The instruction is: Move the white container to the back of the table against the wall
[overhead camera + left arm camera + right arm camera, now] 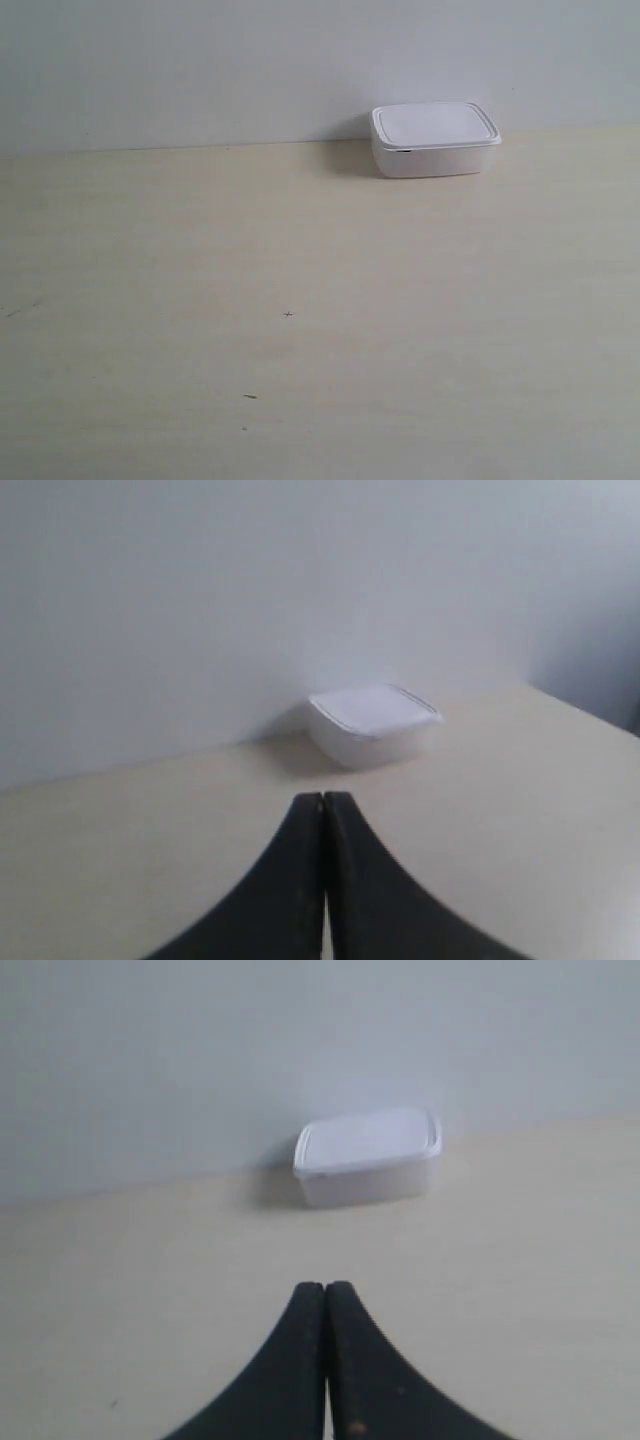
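One white container (435,140) is sitting at the back of the desk (300,300), right where the pale surface is meeting the wall (200,70), toward the exterior view's right. It is standing level, with its flat, rimmed lid closed and facing up. Its long axis is running side to side along the wall, and one long side is facing out over the open desk. Whether its rear side is actually touching the wall cannot be told; a soft shadow is falling beside it at the wall's foot. A few tiny dark specks (288,315) are dotting the desk well apart from the box. The left pincer (323,800) is pointing toward the container from well short of it, its two black fingers pressing together with nothing between them. The right pincer (325,1286) is likewise pressing its fingers together, empty, and is pointing toward the box, which is lying well ahead of it.
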Motion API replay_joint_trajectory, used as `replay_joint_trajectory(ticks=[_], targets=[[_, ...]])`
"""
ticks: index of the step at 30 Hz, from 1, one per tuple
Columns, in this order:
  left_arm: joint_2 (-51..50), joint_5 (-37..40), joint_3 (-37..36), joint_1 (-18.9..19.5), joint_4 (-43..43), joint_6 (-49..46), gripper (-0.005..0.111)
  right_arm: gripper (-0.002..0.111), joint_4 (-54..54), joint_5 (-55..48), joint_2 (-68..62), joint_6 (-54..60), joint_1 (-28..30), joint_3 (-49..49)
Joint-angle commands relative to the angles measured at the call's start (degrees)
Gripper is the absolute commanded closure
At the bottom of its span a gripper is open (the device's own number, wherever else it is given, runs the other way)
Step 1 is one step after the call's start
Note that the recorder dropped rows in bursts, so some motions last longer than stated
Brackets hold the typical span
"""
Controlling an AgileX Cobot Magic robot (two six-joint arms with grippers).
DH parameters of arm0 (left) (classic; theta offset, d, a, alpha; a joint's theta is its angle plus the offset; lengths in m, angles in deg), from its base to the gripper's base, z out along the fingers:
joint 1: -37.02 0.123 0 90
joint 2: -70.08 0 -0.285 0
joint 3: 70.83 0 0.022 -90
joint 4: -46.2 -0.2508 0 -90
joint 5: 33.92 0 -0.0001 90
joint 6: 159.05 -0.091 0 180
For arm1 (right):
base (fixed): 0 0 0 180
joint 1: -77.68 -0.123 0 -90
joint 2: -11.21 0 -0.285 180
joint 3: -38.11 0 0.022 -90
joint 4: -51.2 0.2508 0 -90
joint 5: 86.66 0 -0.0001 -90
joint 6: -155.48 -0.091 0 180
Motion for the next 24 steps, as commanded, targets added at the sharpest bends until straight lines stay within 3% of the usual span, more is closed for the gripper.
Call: replay_joint_trajectory(ticks=[1, 4, 10, 24], targets=[[-2.3, -19.3, -3.3, 0.1, 0.2, 1.2, 0.107, 0.108, 3.0, 11.4, 0.4, 6.6, 0.0, 2.8], [-4.4, -21.2, -3.3, 0.1, 0.2, 1.2, 0.107, 0.108, 3.0, 11.0, 0.4, 6.8, 0.0, 2.8], [-5.1, -16.7, -3.3, 0.1, 0.2, 1.2, 0.107, 0.108, 3.0, 9.4, 1.3, 6.8, 0.0, 2.8], [-4.0, -15.5, -3.3, 0.3, 0.2, 1.2, 0.107, 0.108, 3.0, 9.5, 1.3, 6.8, 0.0, 2.8]])
